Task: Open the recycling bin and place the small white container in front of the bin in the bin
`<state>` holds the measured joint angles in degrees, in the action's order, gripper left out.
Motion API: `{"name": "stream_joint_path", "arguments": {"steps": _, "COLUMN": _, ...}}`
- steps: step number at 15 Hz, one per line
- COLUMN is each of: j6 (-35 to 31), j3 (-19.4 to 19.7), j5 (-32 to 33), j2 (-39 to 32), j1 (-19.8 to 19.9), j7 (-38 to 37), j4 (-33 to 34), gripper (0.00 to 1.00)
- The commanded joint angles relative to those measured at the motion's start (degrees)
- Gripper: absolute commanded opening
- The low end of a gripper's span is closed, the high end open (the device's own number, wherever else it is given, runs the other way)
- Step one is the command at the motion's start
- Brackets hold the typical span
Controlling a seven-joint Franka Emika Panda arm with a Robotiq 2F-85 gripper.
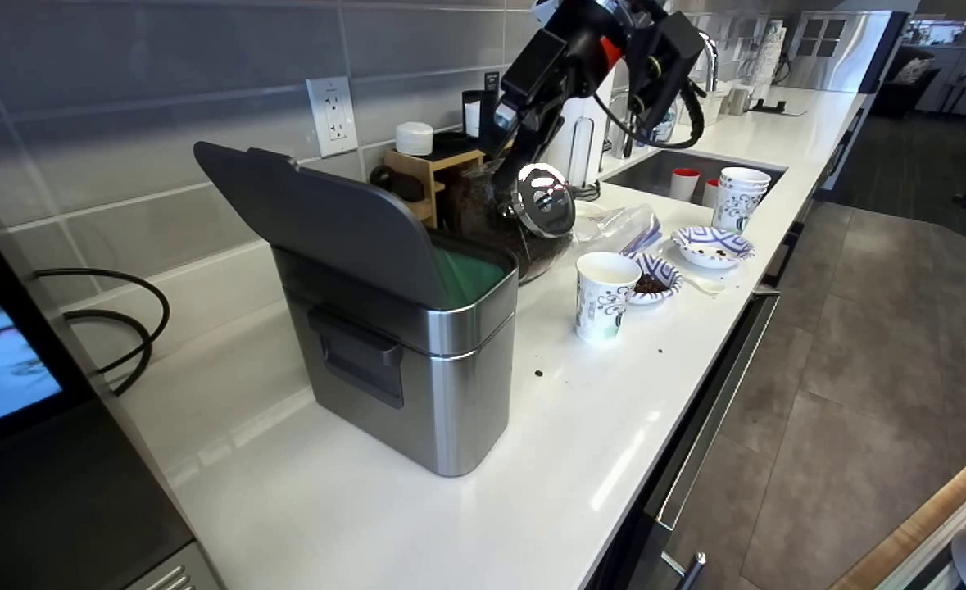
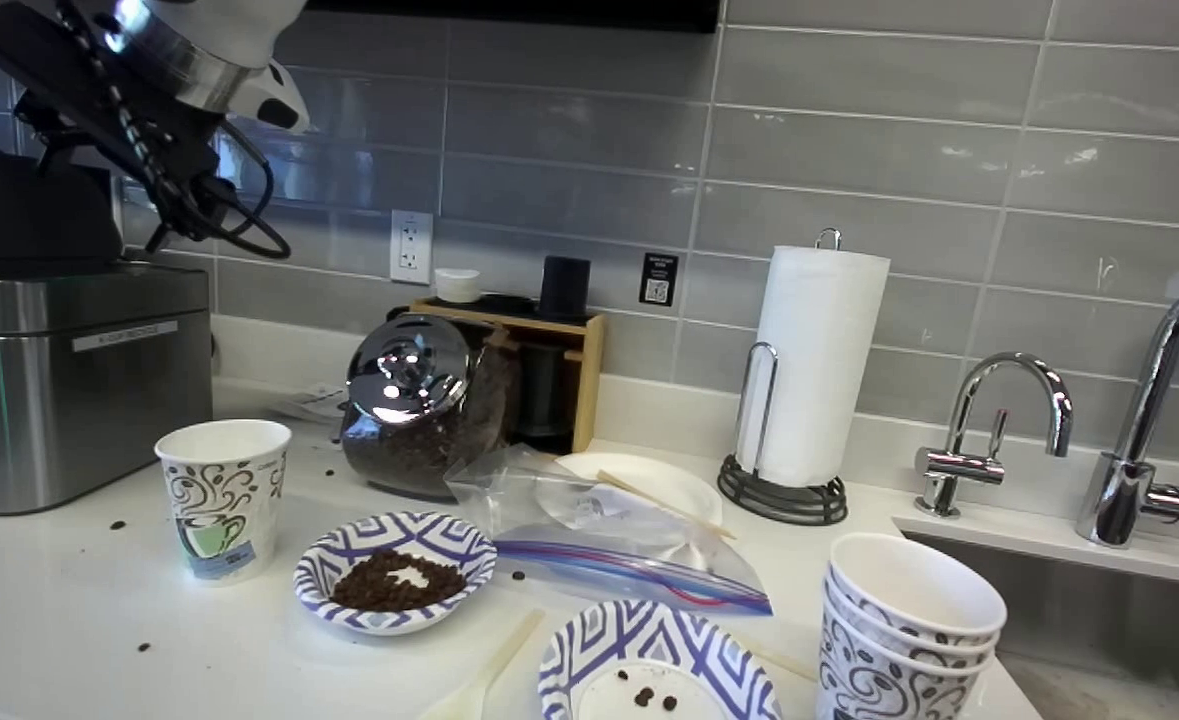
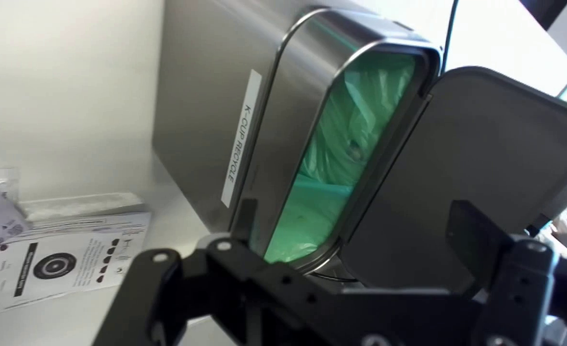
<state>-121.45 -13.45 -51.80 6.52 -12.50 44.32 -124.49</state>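
The recycling bin (image 1: 470, 410) is brushed steel and stands on the counter; it also shows in an exterior view (image 2: 79, 400) and the wrist view (image 3: 206, 105). Its dark lid (image 1: 327, 221) stands open, and the wrist view shows the lid (image 3: 475, 168) beside a green liner (image 3: 307, 216). My gripper (image 3: 355, 226) is open, fingers wide apart with nothing between them, above the bin's opening and lid. The gripper also shows in an exterior view (image 2: 104, 205). The small white container does not show in front of the bin. A faint small round shape lies in the liner; I cannot tell what it is.
A patterned cup (image 2: 224, 500), a bowl of grounds (image 2: 399, 570), a coffee jar (image 2: 429, 420) and a zip bag (image 2: 609, 540) stand near the bin. A white tub (image 2: 457, 285) sits on a wooden rack (image 2: 589, 390). A screen (image 1: 7, 352) stands behind the bin's other side.
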Motion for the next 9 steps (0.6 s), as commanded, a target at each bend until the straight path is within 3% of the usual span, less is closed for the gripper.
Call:
{"name": "stream_joint_path", "arguments": {"steps": 1, "j6": -2.83, "j3": -0.60, "j5": 6.19, "j2": 4.38, "j1": -0.79, "j7": -5.56, "j4": -3.06, "gripper": 1.00}}
{"name": "stream_joint_path", "arguments": {"steps": 3, "j6": -3.48, "j3": -0.90, "j5": 8.58, "j2": 5.19, "j1": -1.33, "j7": -7.05, "j4": -3.05, "gripper": 1.00}}
{"name": "stream_joint_path", "arguments": {"steps": 4, "j6": -1.22, "j3": 0.32, "j5": 6.26, "j2": 3.07, "j1": -1.38, "j7": -4.73, "j4": -0.93, "gripper": 1.00}}
{"name": "stream_joint_path", "arguments": {"steps": 9, "j6": -2.02, "j3": 0.16, "j5": 7.63, "j2": 4.08, "j1": -1.90, "j7": -5.76, "j4": -1.54, "gripper": 1.00}}
